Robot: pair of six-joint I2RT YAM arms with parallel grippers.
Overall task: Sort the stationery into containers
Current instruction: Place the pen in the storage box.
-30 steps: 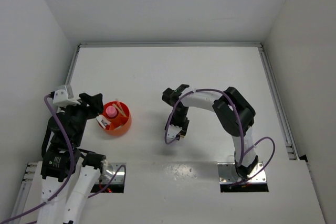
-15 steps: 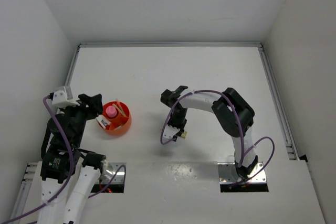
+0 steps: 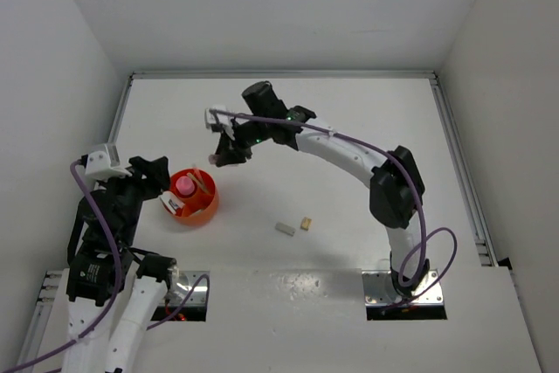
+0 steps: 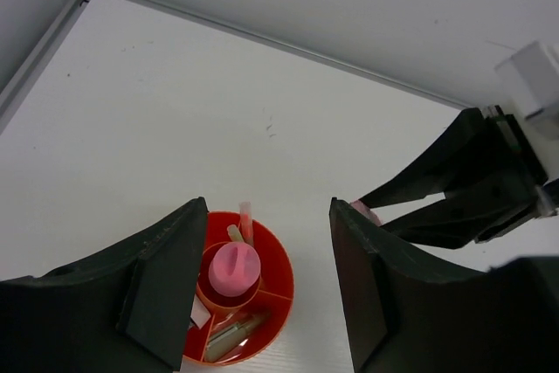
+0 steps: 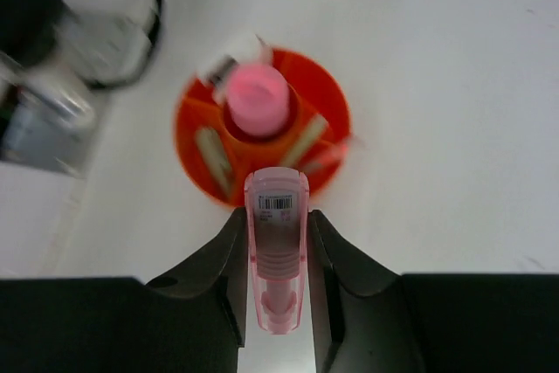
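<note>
Your right gripper [image 5: 276, 216] has swung from mid-table toward the round orange divided plastic bowl [image 5: 330, 111], clamped on a pink barcoded marker [image 5: 276, 255] for release there. Left gripper [image 4: 266, 224] stands spread beside it.

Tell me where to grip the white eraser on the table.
Across its short width, at mid-length, from straight above. The white eraser lies flat as a small bar with both long sides bare; the yellow eraser sits apart off one end, so a grip there should clear it.
</note>
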